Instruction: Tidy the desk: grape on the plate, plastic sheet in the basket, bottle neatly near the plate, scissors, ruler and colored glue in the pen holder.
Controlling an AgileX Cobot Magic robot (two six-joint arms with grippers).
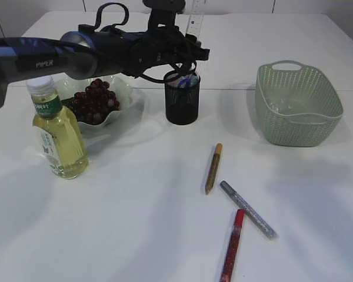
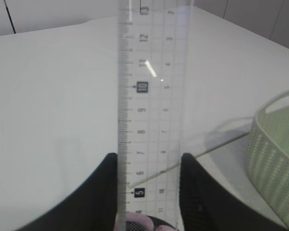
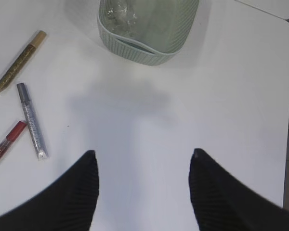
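Note:
My left gripper [image 1: 187,51] hangs over the black mesh pen holder [image 1: 182,98], shut on the edges of the clear ruler [image 2: 151,72]. The ruler [image 1: 196,20] stands upright, its lower end at the holder's mouth. A pink handle [image 2: 135,224], seemingly the scissors, sits in the holder. Grapes [image 1: 94,100] lie on the pale green plate [image 1: 125,88], and the bottle [image 1: 57,138] stands in front of it. Gold [image 1: 213,168], silver [image 1: 247,209] and red [image 1: 232,245] glue pens lie on the table. The crumpled plastic sheet [image 3: 121,12] is in the green basket [image 1: 298,104]. My right gripper [image 3: 143,153] is open over bare table.
The left arm [image 1: 59,56] stretches across from the left edge, passing over the plate. The basket [image 3: 149,45] stands at the right, and the glue pens [image 3: 31,120] lie front centre, left of my right gripper.

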